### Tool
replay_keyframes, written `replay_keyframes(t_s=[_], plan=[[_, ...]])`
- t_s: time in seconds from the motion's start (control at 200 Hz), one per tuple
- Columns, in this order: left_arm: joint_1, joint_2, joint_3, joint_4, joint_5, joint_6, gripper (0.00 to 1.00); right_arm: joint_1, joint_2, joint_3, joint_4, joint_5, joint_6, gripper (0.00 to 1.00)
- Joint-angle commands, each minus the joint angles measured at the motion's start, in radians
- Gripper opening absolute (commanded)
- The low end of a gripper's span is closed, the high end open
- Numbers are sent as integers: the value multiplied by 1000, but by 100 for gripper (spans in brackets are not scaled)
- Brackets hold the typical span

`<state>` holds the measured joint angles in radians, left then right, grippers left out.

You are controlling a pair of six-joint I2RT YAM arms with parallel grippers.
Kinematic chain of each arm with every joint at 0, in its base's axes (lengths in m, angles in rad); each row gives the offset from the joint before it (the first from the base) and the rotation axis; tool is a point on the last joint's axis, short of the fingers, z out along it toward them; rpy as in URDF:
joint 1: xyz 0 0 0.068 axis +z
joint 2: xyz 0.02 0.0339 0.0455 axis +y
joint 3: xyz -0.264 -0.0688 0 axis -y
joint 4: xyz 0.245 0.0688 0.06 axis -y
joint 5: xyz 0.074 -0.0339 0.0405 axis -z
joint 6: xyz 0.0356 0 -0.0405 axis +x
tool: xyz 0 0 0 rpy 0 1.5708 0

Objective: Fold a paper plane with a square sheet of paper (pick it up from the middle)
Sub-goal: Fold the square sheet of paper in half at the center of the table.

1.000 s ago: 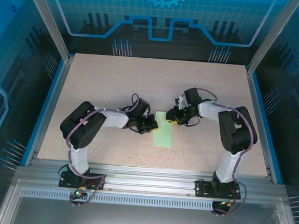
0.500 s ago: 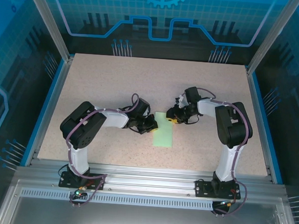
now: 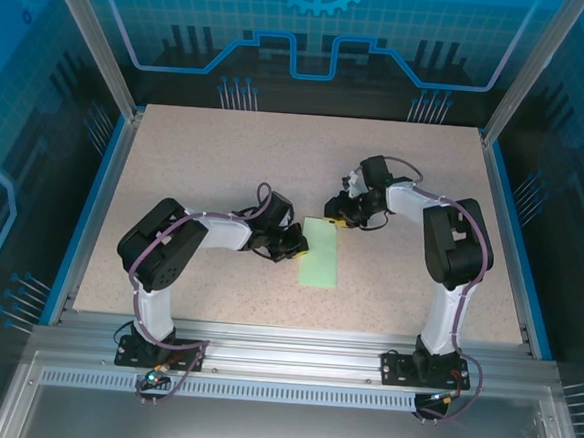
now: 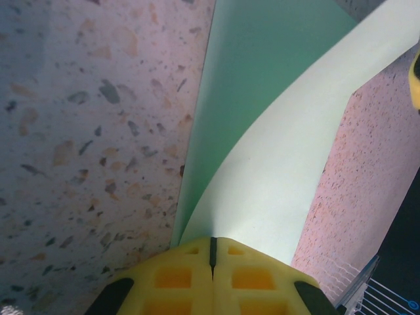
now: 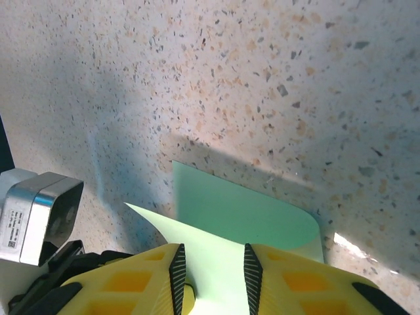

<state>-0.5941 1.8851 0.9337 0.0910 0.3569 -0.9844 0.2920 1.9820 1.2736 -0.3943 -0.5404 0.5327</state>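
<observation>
Pale mint-green square sheet of paper (image 3: 319,266), mid-table, appears only halved. Your left gripper (image 4: 211,246) is clamped on its lifted flap; right gripper (image 5: 214,262) straddles it, jaws apart. Plane folds outstanding.

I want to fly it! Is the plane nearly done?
Not yet. Done: the sheet of paper is doubled into a narrow strip. In hand: the left gripper pinches its top layer; the right gripper straddles the far end. To do: pointed nose, wings.

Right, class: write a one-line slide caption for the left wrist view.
Left end effector shut on the curling mint-green paper, speckled table beneath.
</observation>
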Motion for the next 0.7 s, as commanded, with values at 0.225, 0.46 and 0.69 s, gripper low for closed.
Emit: replay_keyframes(t_s=[0.225, 0.46, 0.69], plan=[[-11, 45, -16, -111, -14, 31, 0, -3, 106, 50, -77, 53, -13, 32], [-11, 43, -17, -113, -14, 35, 0, 2, 66, 107, -129, 67, -34, 32], [-11, 42, -13, -120, -13, 35, 0, 1, 101, 116, -118, 51, -29, 32]])
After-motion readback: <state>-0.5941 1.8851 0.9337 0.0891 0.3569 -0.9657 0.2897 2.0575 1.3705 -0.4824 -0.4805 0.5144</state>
